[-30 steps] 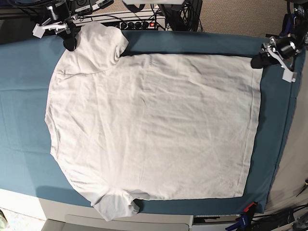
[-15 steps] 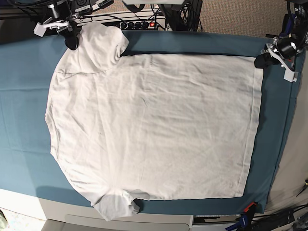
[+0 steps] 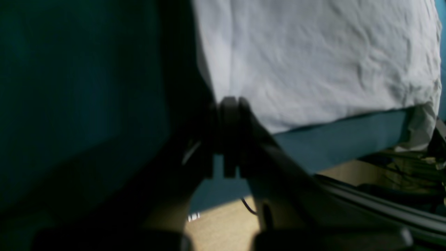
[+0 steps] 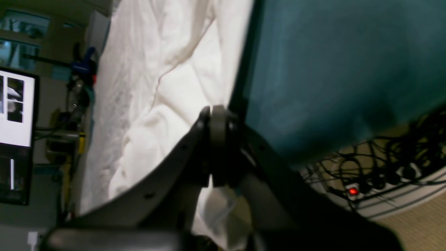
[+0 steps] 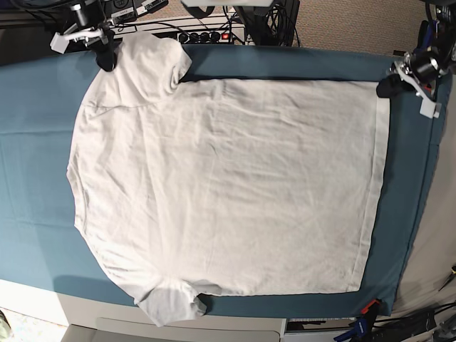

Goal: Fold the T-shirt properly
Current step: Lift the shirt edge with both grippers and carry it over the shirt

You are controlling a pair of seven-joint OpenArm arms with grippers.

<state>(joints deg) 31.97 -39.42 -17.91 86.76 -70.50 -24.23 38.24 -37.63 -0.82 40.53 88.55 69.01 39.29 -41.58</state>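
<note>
Right in front of my left wrist camera, my left pincer (image 3: 228, 104) is clenched, its dark tips pressed together right at the corner of the T-shirt (image 3: 313, 59). Whether there is fabric pinched between them, I cannot tell (it is all shadow there). Past the tips the white cloth runs away wrinkled, with the teal cloth (image 3: 87, 87) beside and below it.

Over to my right wrist camera: my right pincer (image 4: 217, 120) is clenched too, tips together at the T-shirt's (image 4: 167, 87) edge, bunched white folds on one side, teal cover (image 4: 331, 69) on the other. Beyond the table edge, a power strip (image 4: 369, 186) glows red among tangled cables.

Now the overhead view. The T-shirt (image 5: 228, 185) lies spread flat across the teal cloth (image 5: 35, 142), collar side toward the view's left, hem toward its right, one sleeve at the far edge and one at the near edge. My right pincer (image 5: 105, 63) sits at the far sleeve; my left pincer (image 5: 385, 87) sits at the far hem corner. Clamps (image 5: 360, 324) grip the near table edge.
</note>
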